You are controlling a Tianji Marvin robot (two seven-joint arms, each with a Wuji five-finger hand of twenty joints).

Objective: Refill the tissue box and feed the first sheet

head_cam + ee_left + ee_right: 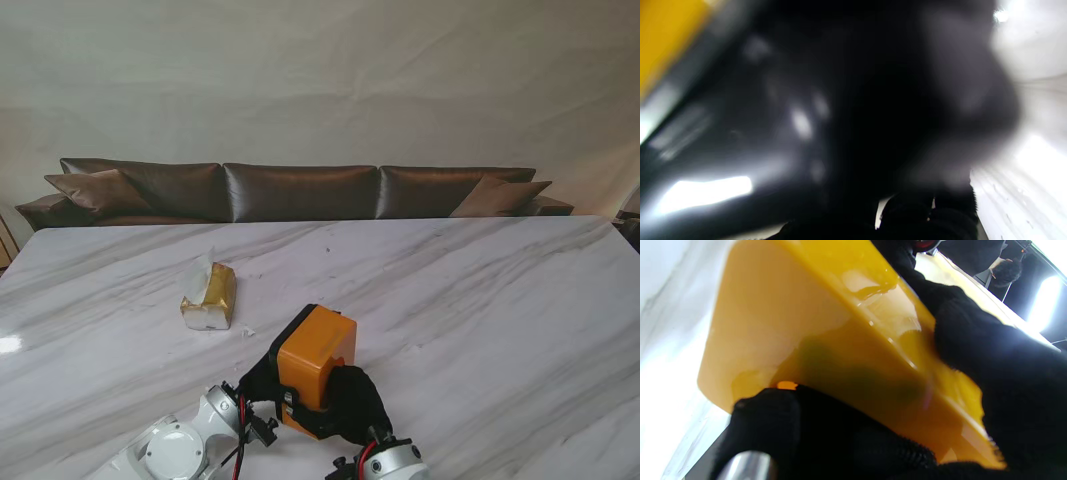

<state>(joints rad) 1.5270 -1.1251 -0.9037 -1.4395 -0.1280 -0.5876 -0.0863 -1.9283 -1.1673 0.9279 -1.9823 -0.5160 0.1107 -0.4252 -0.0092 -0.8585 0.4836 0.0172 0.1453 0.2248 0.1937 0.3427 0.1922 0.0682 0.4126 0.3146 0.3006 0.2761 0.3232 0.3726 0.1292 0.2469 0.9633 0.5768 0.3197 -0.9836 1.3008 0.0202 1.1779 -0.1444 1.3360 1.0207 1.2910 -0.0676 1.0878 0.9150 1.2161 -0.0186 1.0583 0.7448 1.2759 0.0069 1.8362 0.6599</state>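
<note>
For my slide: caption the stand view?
Both gloved hands hold the orange tissue box; tissue pack waits on marble table.

Soft even daylight, glare patch on marble table (8,344), left wrist view blurred

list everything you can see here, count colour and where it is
tissue box: 1, orange, lifted near me at the table's front centre, held between both hands
tissue pack: 1, gold wrapper with white tissue showing, lying on the table to the left, farther from me than the box
table: 1, white marble with grey veins, fills the foreground
sofa: 1, dark brown, beyond the table's far edge, a cushion at each end
left hand: 1, black glove, on the box's left side
right hand: 1, black glove, on the box's right side
</note>
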